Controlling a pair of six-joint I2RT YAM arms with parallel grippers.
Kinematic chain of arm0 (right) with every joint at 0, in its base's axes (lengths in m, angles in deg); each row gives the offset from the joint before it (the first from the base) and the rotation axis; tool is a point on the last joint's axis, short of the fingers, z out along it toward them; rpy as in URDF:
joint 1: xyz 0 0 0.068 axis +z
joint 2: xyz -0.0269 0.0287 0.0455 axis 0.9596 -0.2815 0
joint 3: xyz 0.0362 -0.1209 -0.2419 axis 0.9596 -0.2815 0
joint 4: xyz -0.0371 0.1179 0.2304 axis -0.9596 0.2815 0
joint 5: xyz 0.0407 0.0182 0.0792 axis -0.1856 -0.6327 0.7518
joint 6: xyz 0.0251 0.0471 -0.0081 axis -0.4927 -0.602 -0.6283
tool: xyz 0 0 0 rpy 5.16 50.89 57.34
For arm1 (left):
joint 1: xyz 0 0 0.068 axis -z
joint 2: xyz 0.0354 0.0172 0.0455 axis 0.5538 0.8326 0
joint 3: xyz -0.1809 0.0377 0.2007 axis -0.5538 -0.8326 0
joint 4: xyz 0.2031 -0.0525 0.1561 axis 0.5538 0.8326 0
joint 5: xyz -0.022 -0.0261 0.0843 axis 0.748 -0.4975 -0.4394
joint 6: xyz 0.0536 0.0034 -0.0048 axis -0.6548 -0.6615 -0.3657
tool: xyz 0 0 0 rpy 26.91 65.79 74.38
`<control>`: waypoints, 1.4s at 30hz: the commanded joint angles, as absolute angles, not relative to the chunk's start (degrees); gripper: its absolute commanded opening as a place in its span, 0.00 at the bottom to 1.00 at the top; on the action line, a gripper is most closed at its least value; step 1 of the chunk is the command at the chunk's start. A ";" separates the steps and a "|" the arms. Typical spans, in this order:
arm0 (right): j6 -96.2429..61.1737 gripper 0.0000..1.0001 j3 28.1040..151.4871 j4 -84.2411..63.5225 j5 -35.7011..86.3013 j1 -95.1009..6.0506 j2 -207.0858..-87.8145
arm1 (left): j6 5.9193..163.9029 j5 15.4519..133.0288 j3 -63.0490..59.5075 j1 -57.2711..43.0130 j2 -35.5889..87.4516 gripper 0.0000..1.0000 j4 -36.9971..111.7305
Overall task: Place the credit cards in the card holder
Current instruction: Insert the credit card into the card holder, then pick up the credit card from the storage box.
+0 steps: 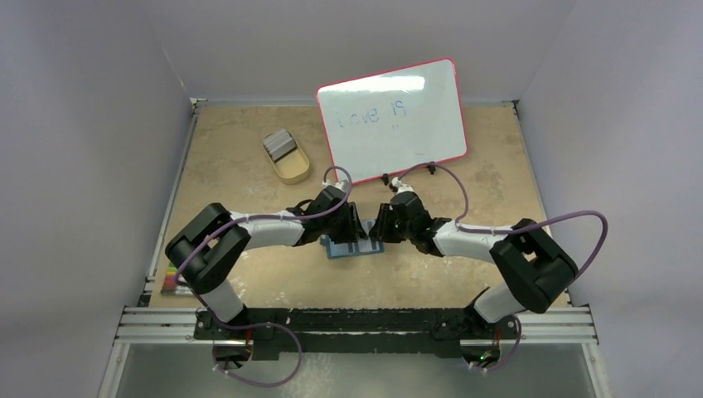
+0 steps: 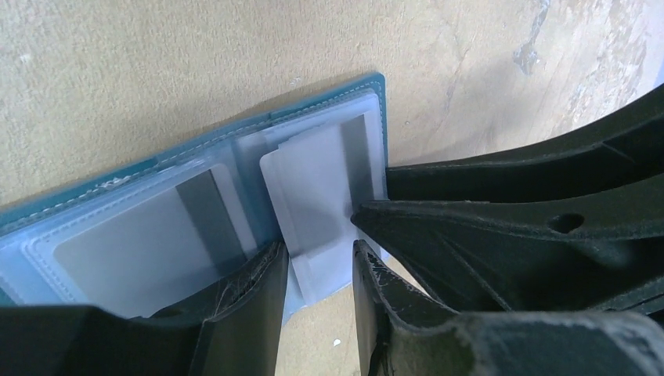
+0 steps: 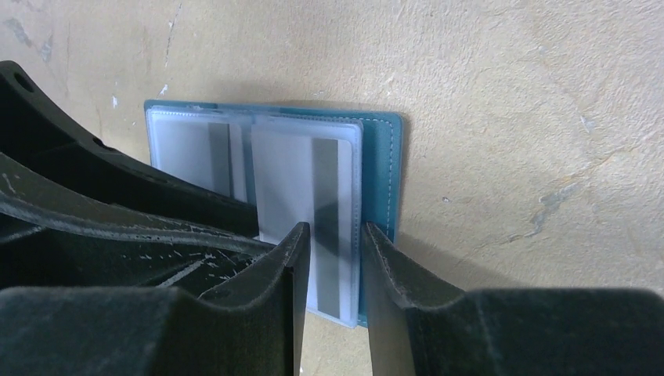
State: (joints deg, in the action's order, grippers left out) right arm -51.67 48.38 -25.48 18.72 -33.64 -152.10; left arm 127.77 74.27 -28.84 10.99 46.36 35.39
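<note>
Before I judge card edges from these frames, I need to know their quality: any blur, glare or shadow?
Top external: evenly lit and sharp, the whiteboard bright, its writing faint. Left wrist: the left pincer close and soft, the card holder in focus. Right wrist: the right pincer blurred at the bottom, the card holder casting a soft shadow on the table.

We see a robotics lab, and within it a closed-off test cell. A tan table [image 1: 249, 282] sits boxed in by plain pale walls [image 1: 91, 124] on three sides. An aluminium rail [image 1: 356, 325] runs along the table's near edge, and the left arm [image 1: 207, 249] and right arm [image 1: 530, 265], both black and white, are mounted on it. Purple cables [image 1: 580, 215] loop loosely over the arms. A pink-rimmed whiteboard [image 1: 391, 120] with blue handwriting leans at the back.
</note>
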 commanded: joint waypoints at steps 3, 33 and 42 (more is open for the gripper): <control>-51.24 0.32 48.00 -26.32 19.28 -33.49 -151.34 | 127.51 74.05 -27.62 12.56 46.50 0.35 30.59; -45.72 0.40 52.53 -16.81 14.03 -33.40 -136.78 | 84.63 46.02 -11.79 6.82 33.18 0.51 62.48; -45.24 0.40 54.90 -14.30 14.18 -33.40 -136.26 | 69.60 43.59 1.41 -4.06 38.83 0.53 66.80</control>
State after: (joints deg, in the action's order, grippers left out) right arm -46.84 50.80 -15.75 14.24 -33.56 -137.35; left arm 80.73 49.18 -6.98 -2.36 35.63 64.73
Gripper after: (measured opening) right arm 0.402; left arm 0.525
